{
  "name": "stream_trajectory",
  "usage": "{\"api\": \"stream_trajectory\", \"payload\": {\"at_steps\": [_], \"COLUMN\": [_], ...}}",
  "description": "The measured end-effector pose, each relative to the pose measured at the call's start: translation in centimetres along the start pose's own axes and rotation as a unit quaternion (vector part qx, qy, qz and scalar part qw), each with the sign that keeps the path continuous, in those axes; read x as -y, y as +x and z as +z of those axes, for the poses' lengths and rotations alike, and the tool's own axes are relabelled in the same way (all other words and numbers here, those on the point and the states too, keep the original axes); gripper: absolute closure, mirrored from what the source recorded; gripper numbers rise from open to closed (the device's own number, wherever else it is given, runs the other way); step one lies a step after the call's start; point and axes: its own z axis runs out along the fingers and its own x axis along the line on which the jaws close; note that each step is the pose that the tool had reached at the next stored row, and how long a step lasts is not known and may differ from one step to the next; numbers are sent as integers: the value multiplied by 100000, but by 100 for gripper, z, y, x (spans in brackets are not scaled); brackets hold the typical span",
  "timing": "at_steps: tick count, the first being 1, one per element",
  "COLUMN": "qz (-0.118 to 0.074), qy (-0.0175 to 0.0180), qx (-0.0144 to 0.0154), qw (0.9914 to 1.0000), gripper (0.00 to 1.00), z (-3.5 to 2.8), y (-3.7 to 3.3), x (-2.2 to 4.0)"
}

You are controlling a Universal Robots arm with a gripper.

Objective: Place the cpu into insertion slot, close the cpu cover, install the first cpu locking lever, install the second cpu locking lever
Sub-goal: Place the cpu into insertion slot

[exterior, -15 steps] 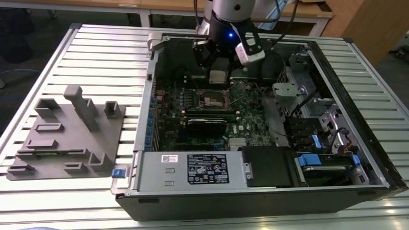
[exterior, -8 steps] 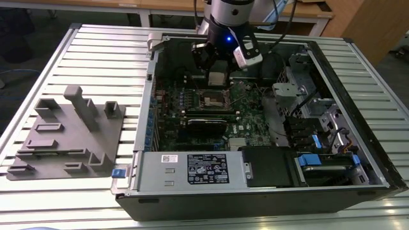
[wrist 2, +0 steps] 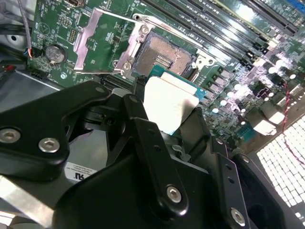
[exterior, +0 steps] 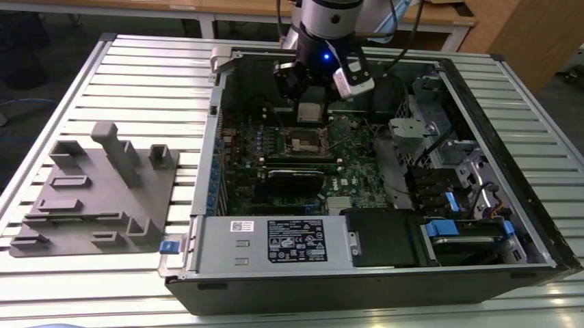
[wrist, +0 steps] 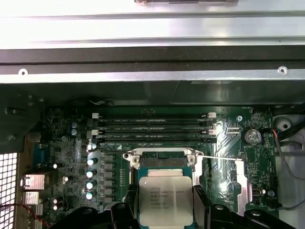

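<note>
Second wrist view: the gripper (wrist 2: 166,117) sits right up at the lens, its black fingers (wrist 2: 143,129) pinching the cpu (wrist 2: 169,98) by its edges. It's near the open insertion slot (wrist 2: 162,57) but not in it, and the cpu cover (wrist 2: 83,38) is flipped back beside that.

First wrist view: same pinch, cpu (wrist: 166,200) just short of the insertion slot (wrist: 162,162).

Exterior view: the gripper (exterior: 310,109) holds it inside the computer case (exterior: 273,273), above the motherboard (exterior: 360,171).

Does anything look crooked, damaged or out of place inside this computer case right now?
Nothing stands out. The claw grips the flat square silver-grey cpu close to the open square metal-rimmed socket, and the thin silvery cover frame is swung open beside it.
</note>
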Motion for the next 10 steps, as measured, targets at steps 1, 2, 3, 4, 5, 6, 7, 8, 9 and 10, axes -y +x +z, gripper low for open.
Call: {"api": "stream_trajectory", "payload": {"at_steps": [1, 2, 3, 4, 5, 6, 7, 8, 9, 10], "qz": [-10, -20, -31, -39, -41, -37, -39, -38, -39, -45], "qy": [-176, -299, -387, -386, -387, -384, -386, -386, -390, -386], "qx": [89, 170, 250, 283, 297, 309, 314, 316, 315, 313], "qw": [100000, 99999, 99999, 99999, 99999, 99999, 99999, 99999, 99999, 99999], "gripper": [46, 46, 46, 46, 46, 46, 46, 46, 46, 46], "z": [8, 17, 28, 40, 54, 69, 86, 103, 121, 139], "y": [1, 2, 3, 5, 8, 14, 19, 22, 24, 25], "x": [3, 5, 6, 8, 11, 13, 15, 18, 20, 22]}}
